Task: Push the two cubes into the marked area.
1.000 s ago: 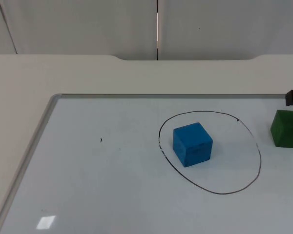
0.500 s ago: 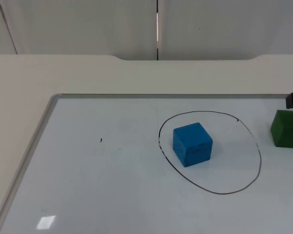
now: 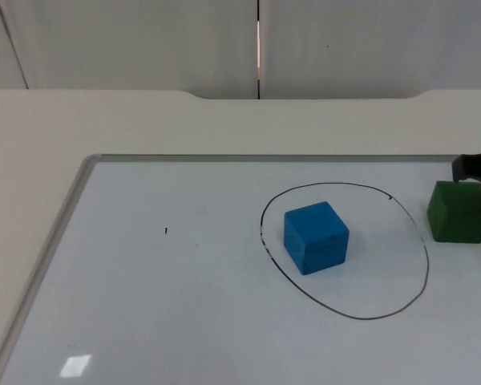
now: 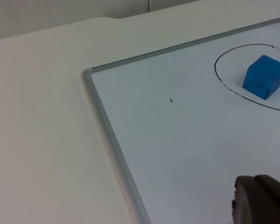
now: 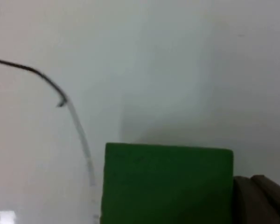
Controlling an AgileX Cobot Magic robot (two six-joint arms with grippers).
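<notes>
Nothing lying between the small solid green cube [image 3: 460, 212] and the black hand-drawn oval outline [image 3: 345, 252] marking the target area; bare board on that stretch. Inside the outline, toward its far side from the right gripper [image 3: 474, 166], a solid blue cube [image 3: 316, 237], sitting well within the line. One tiny dark speck [image 3: 166, 231] on the board, well apart from both cubes.

Underneath everything, a glossy white board with a thin metal frame [image 3: 64, 224], laid flat on the cream-white table top [image 3: 144, 120]; beyond that, the grey partition wall [image 3: 144, 40] with a vertical seam.

Right gripper at the green cube's far, outer corner, touching or just beside it, with the cube standing between the gripper and the outline. Green cube just outside the line, close to its nearest curve. Seen from the right wrist, green cube [image 5: 168, 184] right against the dark fingertip [image 5: 259, 198], the line curving away beyond it. Those fingers are shut.

Left gripper [image 4: 259, 200] waiting above the board, blue cube [image 4: 265, 77] well ahead of it; fingers likewise shut.
</notes>
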